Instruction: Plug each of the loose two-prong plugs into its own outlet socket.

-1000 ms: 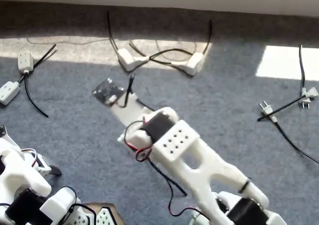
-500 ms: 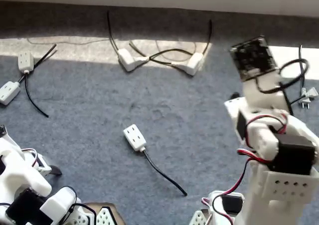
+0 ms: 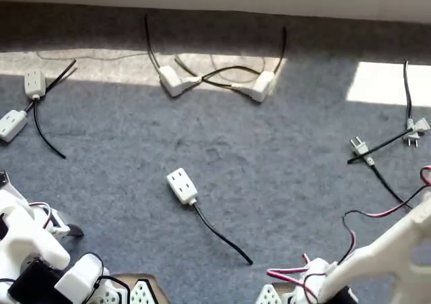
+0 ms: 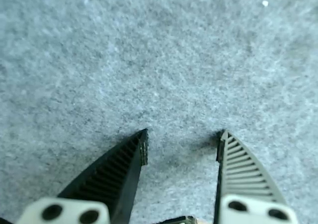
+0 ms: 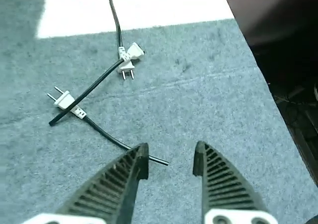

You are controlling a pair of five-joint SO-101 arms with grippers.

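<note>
- Right gripper (image 5: 170,158): jaws apart, empty, above carpet (image 5: 208,100) near first plug (image 5: 63,101) and second plug (image 5: 130,55).
- Left gripper (image 4: 183,144): jaws wide, empty, over carpet.
- Outlet socket (image 3: 180,185): mid-carpet, well apart from the plugs.

No legible text, labels, numbers or signs observed on the sockets, plugs, cords, arms or carpet.

3 white two-prong plugs lie loose on the grey carpet (image 3: 283,162) at the right, black cords crossing: the nearer plug (image 3: 358,145) and the two farther plugs (image 3: 417,124). A white centre socket (image 3: 181,185) lies flat mid-carpet, holes up and empty, its black cord trailing nearer. At the far left lie an upper-left socket (image 3: 34,83) and a lower-left socket (image 3: 11,124)
</note>
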